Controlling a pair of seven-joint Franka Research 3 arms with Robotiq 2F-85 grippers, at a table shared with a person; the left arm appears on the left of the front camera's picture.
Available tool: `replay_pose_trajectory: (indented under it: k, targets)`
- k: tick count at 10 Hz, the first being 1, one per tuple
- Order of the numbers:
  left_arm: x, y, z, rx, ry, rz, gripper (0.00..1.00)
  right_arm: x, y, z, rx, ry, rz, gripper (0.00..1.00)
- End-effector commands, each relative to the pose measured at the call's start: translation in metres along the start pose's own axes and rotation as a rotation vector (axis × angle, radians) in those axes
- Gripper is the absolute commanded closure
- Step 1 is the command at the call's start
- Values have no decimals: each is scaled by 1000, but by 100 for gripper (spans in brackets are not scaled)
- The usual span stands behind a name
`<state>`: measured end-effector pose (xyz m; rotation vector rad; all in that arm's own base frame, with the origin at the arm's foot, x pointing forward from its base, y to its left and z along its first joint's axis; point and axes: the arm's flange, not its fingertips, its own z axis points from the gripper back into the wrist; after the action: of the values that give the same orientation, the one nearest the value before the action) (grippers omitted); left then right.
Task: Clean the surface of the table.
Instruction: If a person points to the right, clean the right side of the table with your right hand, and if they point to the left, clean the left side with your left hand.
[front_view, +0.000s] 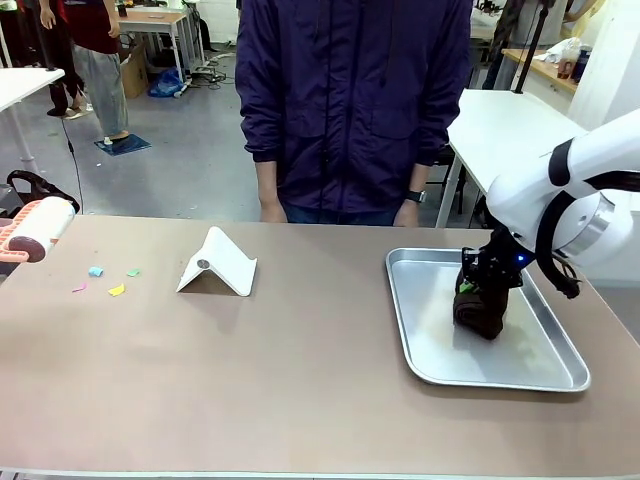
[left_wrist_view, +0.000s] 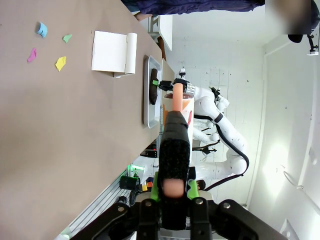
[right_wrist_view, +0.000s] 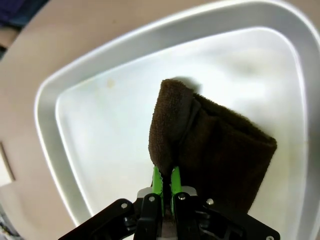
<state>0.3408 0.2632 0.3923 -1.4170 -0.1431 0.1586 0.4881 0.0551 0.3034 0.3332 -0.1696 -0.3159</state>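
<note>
Item: the table (front_view: 300, 400), brownish-tan and widest in view, spanning the front view from edge to edge. Right gripper (front_view: 478, 290), at 3 o'clock of the table, is pressed together on the upper fold of a dark brown cloth (front_view: 482, 312), which hangs with its lower end in the metal tray (front_view: 430, 372). Left gripper (left_wrist_view: 173, 192), off the 9 o'clock edge, is clamped on the pink handle of a lint roller (front_view: 38, 230). Paper scraps (front_view: 117, 290) lie at 9 o'clock; a white folded stand (front_view: 218, 265) sits at 11 o'clock of centre. A person (front_view: 350, 100) stands at 12 o'clock. We judge the step as tools taken up, wiping not yet begun. Next, we think: bring the roller down over the scraps, or lift the cloth clear of the tray rim.
</note>
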Motion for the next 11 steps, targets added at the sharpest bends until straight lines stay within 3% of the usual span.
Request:
replay_pose_trajectory:
  k: [1, 4, 7, 11]
  targets:
    - [-4, -3, -1, -4, 3, -8, 100, 6, -13, -3, -36, 93, -90, 93]
    - [-4, -3, -1, -4, 3, -8, 100, 6, -16, -1, 24, 348, -50, 93]
    - [-4, -3, -1, -4, 3, -8, 100, 1, -14, 2, 131, 443, 41, 93]
    - [-4, -3, -1, -4, 3, -8, 100, -6, -6, 8, 469, 531, 269, 93]
